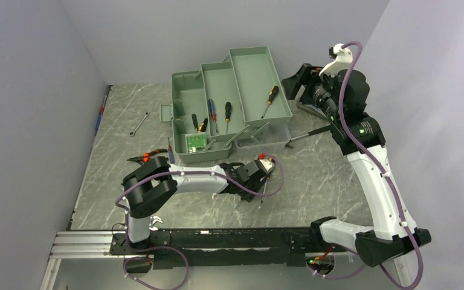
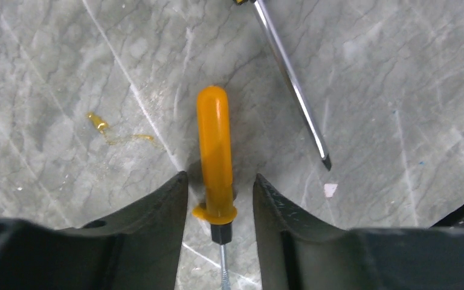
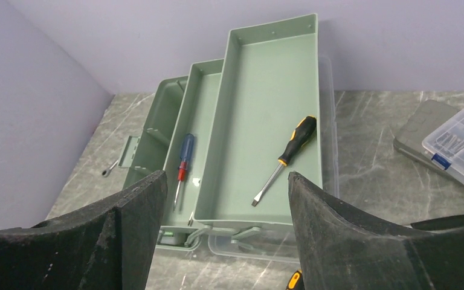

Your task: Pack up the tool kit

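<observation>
l gripper (image 2: 220, 179) jaws apart, straddling orange screwdriver (image 2: 215, 145) flat on bench (image 1: 314, 175). green toolbox (image 1: 184, 99) sits far-centre, trays (image 1: 255, 69) folded out, screwdrivers (image 1: 270, 101) inside. r gripper (image 3: 226, 181) jaws apart, up at toolbox's right.

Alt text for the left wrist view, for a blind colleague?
An orange-handled screwdriver lies on the marble table between the jaws of the open left gripper, not yet gripped. Another tool's metal shaft lies apart at upper right.

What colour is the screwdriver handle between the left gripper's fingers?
Orange screwdriver handle, best in the left wrist view.
</observation>
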